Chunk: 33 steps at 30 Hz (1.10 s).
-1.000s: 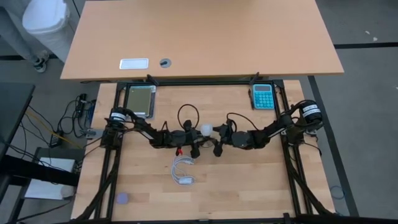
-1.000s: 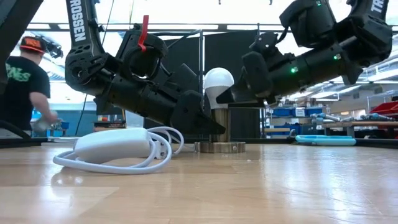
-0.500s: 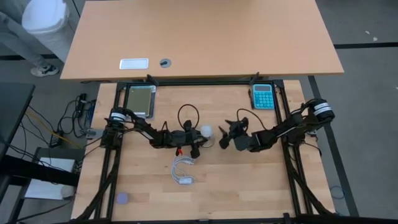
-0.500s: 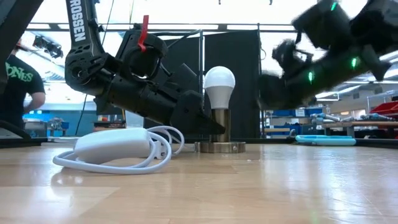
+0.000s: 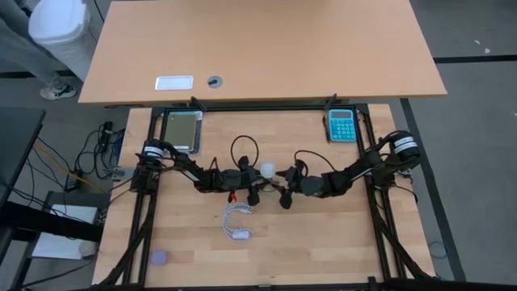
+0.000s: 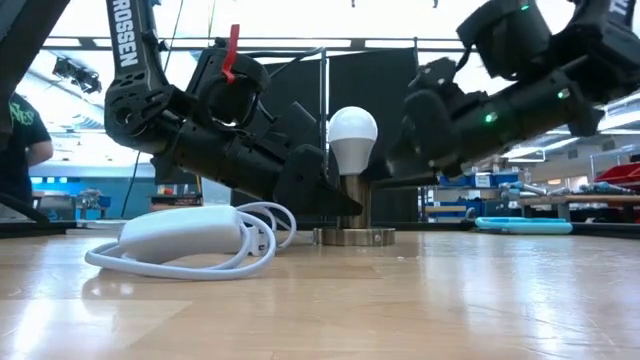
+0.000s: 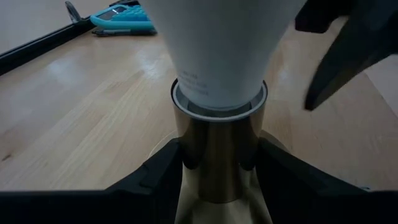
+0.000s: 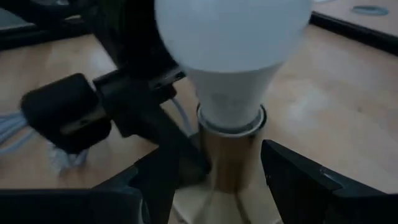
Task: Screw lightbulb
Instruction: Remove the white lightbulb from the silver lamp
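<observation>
The white lightbulb (image 6: 352, 130) stands upright in a brass socket (image 6: 352, 205), whose round foot rests on the table near the middle (image 5: 266, 171). My left gripper (image 7: 217, 171) reaches in from the table's left and is shut on the socket. My right gripper (image 6: 385, 168) comes in from the table's right, slanting down, and is open. Its fingers (image 8: 298, 180) stand on either side of the socket just short of the bulb's neck, and I see no touch. My left gripper pinches the socket's brass stem (image 7: 217, 149) between its two fingers, just under the bulb's white collar. The fingers come nearly level from the table's left, slanting a little down. The socket stands upright with its foot on the table.
A coiled white cable with its adapter (image 5: 237, 222) lies just near of the socket. A blue calculator (image 5: 341, 125) and a silver tray (image 5: 182, 131) sit at the far edge. A small pale object (image 5: 159, 258) lies near left. A person (image 6: 15, 140) stands behind the table.
My right gripper, which was at the bulb's neck, pulled away toward the table's right, rolled its wrist, and came back close to the bulb. The bulb, the socket and my left gripper have stayed where they were.
</observation>
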### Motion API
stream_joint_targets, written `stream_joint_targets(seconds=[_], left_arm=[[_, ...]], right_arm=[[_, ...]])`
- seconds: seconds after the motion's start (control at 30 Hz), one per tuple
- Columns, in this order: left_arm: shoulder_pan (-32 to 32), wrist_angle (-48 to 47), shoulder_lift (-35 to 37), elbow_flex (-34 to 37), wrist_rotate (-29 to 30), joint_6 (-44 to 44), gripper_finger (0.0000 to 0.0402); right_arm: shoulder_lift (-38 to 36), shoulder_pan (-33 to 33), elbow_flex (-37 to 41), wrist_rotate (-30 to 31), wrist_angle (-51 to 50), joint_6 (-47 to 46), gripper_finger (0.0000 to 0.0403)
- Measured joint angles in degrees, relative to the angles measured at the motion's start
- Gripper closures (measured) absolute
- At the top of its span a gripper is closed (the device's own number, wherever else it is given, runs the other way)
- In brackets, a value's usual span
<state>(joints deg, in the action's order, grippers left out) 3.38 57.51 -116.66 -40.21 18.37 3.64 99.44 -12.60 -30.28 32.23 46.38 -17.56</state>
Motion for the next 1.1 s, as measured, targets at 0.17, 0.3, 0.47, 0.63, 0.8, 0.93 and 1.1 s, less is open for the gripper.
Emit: stream_joint_targets(seconds=[0.17,0.3,0.47,0.63,0.8,0.93,1.1], left_arm=[[0.0,-0.1,0.0,0.1,0.1,0.0,0.0213],[0.0,-0.1,0.0,0.0,0.0,0.0,0.0213],[0.0,-0.2,0.0,0.0,0.0,0.0,0.0213],[0.0,-0.2,0.0,0.0,0.0,0.1,0.0213],[-0.1,-0.5,0.0,0.0,0.2,0.1,0.0213],[-0.1,-0.5,0.0,0.0,0.5,0.3,0.0213],[0.0,-0.5,0.0,0.0,0.1,0.1,0.0213]], right_arm=[[2.6,0.5,-3.1,1.4,0.1,3.2,0.0175],[2.7,0.4,-3.4,2.9,1.4,4.6,0.0175],[2.6,0.4,-3.5,3.8,3.2,5.1,0.0176],[2.5,0.4,-3.5,7.9,2.0,5.4,0.0176],[2.2,0.5,-3.6,9.2,-1.6,4.0,0.0176],[0.1,-0.1,-2.0,12.3,-4.7,1.2,0.0176],[-4.2,-2.4,2.3,27.6,-8.9,-4.3,0.0177]])
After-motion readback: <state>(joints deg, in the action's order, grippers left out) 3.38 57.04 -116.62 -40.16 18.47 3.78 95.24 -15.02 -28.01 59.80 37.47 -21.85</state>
